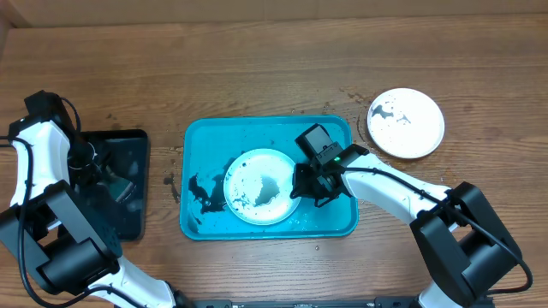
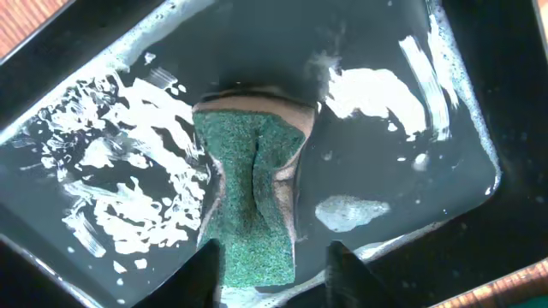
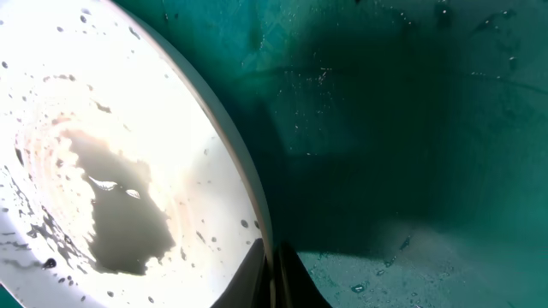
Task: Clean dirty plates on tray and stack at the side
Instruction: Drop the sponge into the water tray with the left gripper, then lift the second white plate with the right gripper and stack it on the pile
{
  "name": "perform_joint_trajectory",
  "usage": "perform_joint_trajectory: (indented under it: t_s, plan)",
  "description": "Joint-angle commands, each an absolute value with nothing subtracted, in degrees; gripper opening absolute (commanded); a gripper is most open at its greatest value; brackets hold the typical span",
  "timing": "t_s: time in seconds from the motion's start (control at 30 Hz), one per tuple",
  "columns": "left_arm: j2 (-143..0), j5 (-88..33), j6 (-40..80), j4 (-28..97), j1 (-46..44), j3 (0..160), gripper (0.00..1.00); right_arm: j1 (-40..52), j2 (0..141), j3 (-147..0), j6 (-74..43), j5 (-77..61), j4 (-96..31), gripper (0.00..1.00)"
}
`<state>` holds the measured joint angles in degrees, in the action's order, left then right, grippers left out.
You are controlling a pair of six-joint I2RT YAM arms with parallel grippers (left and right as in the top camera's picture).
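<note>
Turquoise plastic lies under your right arm: the tray sits mid-worktop, close to the near edge, with the mint-rimmed plate inside it, near the centre. Your right gripper is closed on that plate's right rim, and its fingers are nearly together with the rim between them. Bare tray floor lies between the plate and the tray's right wall, and black smears mark the floor to the plate's left. The white plate, speckled black, lies on the wood toward the far right, a narrow gap away from the tray, with open wood around it. At the left edge stands the black tray, holding sudsy water. Your left gripper reaches into it, its open fingers hovering above the green sponge, which is creased down its middle. They do not pinch it. Dark specks dot the wood between the two trays.
</note>
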<state>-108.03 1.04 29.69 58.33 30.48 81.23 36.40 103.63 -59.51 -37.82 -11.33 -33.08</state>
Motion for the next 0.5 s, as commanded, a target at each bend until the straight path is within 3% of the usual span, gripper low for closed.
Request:
perform_joint_trajectory:
  t_s: [0.0, 0.07, 0.13, 0.27, 0.47]
  plan:
    - [-107.96, 0.1, 29.78, 57.95, 30.35, 80.99, 0.6, 36.27, 103.96, -59.22, -37.45, -9.93, -33.04, 0.04]
    - [-107.96, -1.17, 29.78, 57.3, 30.35, 80.99, 0.71, 36.27, 103.94, -59.94, -37.39, -10.13, -33.5, 0.04]
    - [-107.96, -3.29, 29.8, 56.88, 30.35, 80.99, 1.0, 36.27, 103.83, -63.4, -33.32, -9.39, -37.17, 0.04]
    - [-107.96, -4.12, 29.8, 56.9, 30.35, 80.99, 1.0, 36.45, 102.78, -70.57, -32.03, -1.63, -45.84, 0.04]
    - [-107.96, -4.08, 29.78, 56.88, 30.35, 80.99, 1.0, 39.92, 102.21, -86.39, -26.81, 21.02, -63.16, 0.04]
